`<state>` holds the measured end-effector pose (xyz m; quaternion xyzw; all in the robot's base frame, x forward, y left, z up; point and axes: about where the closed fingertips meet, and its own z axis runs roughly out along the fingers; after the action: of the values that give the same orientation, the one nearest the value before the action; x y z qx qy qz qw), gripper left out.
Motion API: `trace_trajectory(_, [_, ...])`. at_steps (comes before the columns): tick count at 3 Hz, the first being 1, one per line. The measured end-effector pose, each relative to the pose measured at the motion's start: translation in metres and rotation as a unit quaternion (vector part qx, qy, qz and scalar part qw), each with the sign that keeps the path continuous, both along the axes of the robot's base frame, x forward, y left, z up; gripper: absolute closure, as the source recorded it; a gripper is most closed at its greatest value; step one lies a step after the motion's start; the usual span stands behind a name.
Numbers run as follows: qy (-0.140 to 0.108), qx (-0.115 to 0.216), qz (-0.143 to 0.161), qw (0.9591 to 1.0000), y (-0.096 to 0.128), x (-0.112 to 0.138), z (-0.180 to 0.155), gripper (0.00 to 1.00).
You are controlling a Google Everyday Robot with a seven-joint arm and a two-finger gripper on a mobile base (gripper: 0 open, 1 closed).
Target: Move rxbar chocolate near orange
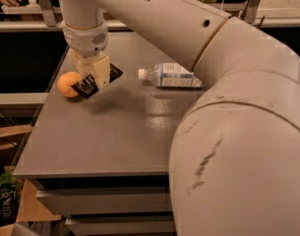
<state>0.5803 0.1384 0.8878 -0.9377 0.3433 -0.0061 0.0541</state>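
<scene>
My gripper (94, 77) hangs from the arm over the table's left part. It is opening around the rxbar chocolate (86, 88), a flat black bar with white lettering, which is tilted with its lower end down to the left. Its other end (115, 73) sticks out to the right of the fingers. The orange (67, 84) sits on the table right beside the bar's lower end, touching or nearly touching it.
A clear plastic bottle with a white label (170, 75) lies on its side at the table's middle back. The grey table (115, 136) has its left edge close to the orange. My arm fills the right foreground. Boxes lie on the floor at lower left.
</scene>
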Motion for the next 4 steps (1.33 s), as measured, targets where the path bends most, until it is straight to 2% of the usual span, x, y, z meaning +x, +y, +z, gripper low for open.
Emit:
trace_trajectory(3, [0.012,-0.005,0.006,0.9999,-0.0019,-0.0007,-0.0050,0.12])
trace_trajectory(4, [0.010,-0.003,0.004,0.9999,-0.0048,0.0016,-0.0008,0.00])
